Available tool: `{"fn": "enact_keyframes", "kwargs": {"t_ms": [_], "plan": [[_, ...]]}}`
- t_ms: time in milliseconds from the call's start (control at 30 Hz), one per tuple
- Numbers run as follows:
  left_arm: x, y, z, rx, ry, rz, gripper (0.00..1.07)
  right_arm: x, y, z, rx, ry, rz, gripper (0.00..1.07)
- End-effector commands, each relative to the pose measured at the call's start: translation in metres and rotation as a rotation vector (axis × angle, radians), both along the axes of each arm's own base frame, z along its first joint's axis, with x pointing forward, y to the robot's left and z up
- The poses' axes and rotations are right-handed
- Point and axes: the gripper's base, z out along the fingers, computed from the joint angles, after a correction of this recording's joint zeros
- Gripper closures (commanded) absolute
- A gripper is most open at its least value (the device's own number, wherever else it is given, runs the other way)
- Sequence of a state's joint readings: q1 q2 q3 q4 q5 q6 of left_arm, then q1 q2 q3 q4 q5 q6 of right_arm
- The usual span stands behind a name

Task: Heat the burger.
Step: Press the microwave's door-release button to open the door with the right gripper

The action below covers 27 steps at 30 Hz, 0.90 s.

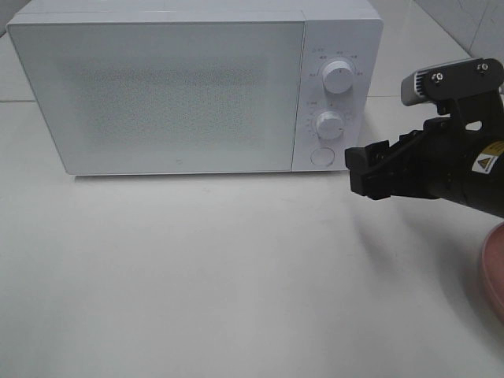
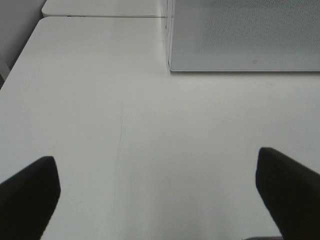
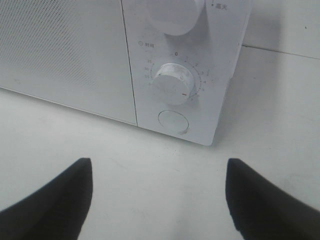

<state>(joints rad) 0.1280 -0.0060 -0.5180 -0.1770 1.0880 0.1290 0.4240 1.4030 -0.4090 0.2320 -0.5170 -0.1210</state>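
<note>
The burger is out of view in every frame. A white microwave (image 1: 181, 87) stands at the back of the table with its door shut. My right gripper (image 1: 364, 173) hovers just right of the microwave's control panel, open and empty. In the right wrist view the right gripper (image 3: 160, 200) faces the lower dial (image 3: 173, 83) and the round door button (image 3: 173, 121), a short way off them. My left gripper (image 2: 160, 200) is open over bare table, with the microwave's lower left corner (image 2: 172, 67) ahead of it. The left arm does not show in the exterior view.
A round pink plate (image 1: 496, 272) pokes in at the right edge of the table, below the right arm. The upper dial (image 1: 339, 76) sits above the lower dial (image 1: 329, 124) and the button (image 1: 320, 156). White table (image 1: 197, 276) stretches in front of the microwave.
</note>
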Motion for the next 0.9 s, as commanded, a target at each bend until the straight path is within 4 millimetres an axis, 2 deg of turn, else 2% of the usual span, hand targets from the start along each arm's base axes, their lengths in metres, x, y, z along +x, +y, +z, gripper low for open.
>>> {"fn": "enact_keyframes", "kwargs": {"t_ms": [33,533,900], "plan": [[-0.003,0.000,0.001,-0.002,-0.035,0.002,0.07,-0.005,0.005,-0.004,-0.026,-0.078,-0.024,0.35],[-0.003,0.000,0.001,-0.002,-0.035,0.002,0.07,-0.014,0.025,-0.006,-0.013,-0.224,-0.174,0.35],[-0.003,0.000,0.001,-0.002,-0.035,0.002,0.07,-0.022,0.037,-0.023,-0.043,-0.238,-0.250,0.35]]}}
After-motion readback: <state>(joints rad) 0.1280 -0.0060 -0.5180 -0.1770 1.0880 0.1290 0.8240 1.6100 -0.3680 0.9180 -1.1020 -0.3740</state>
